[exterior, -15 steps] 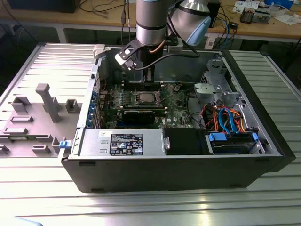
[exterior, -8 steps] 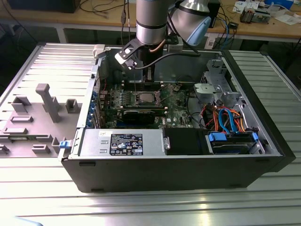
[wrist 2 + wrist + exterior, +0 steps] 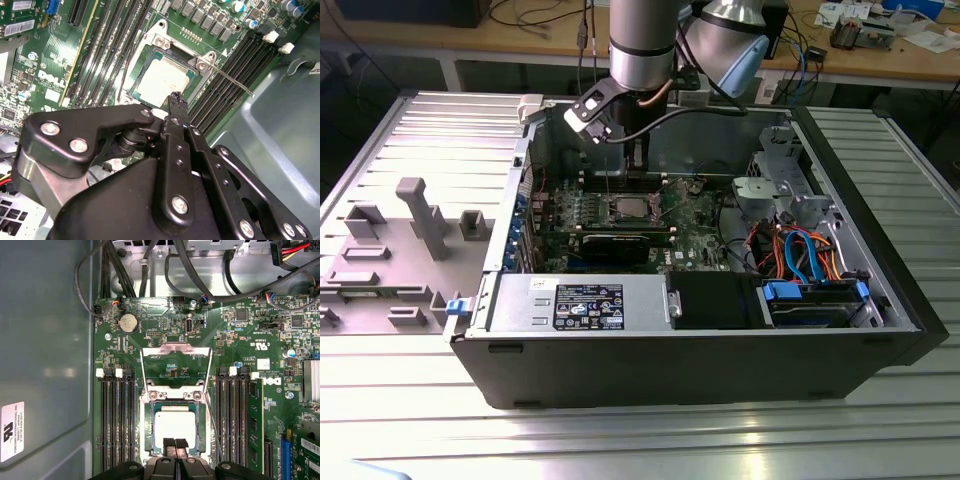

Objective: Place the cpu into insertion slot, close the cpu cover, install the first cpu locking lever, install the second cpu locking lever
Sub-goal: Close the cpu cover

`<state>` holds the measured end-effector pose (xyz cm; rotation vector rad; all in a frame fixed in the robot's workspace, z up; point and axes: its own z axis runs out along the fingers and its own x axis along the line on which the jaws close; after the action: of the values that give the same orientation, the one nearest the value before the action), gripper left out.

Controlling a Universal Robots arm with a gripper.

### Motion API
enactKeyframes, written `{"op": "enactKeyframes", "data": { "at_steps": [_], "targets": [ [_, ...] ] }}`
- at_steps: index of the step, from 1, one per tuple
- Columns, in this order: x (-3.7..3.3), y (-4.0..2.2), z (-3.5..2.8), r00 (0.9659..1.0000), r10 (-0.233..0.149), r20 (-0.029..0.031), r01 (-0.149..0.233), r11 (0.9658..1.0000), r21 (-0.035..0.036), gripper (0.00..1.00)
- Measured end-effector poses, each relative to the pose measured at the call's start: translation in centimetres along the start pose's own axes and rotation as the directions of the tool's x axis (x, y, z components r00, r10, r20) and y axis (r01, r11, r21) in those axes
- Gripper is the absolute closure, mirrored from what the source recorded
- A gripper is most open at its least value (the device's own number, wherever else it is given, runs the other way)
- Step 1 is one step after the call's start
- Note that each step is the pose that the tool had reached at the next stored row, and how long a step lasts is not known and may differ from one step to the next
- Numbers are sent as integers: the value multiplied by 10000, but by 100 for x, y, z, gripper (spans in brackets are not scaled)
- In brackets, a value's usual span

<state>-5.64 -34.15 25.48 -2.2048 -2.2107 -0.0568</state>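
Claw [image 3: 175,444] closed, empty, over cpu [image 3: 174,424] in insertion slot [image 3: 149,435].
Open cpu cover [image 3: 175,352] beyond it; ribbed metal surface [image 3: 620,440] below, wooden bench [image 3: 520,42] behind.

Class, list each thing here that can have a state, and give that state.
cpu, lying in the insertion slot.
insertion slot, filled, uncovered.
cpu cover, swung open.
locking lever, unlatched.
gripper, shut, above the cpu's edge.
computer case, open-sided.

Open from above at the cpu [image 3: 174,425]. Tight sideways though: memory slots [image 3: 116,420] on both flanks, opened cpu cover [image 3: 175,365] right beside it, lever [image 3: 227,80] sticking out, cables [image 3: 120,270] bunched beyond the cover.
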Motion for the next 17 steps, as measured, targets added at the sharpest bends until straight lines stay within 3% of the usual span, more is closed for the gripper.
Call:
{"op": "enactKeyframes", "data": {
  "at_steps": [10, 17],
  "targets": [
    [0, 0, -1, 10000, 0, 10, 0, 10000, 1, 89],
    [0, 33, -1, 10000, 2, 9, -2, 10000, 0, 89]
  ]
}}
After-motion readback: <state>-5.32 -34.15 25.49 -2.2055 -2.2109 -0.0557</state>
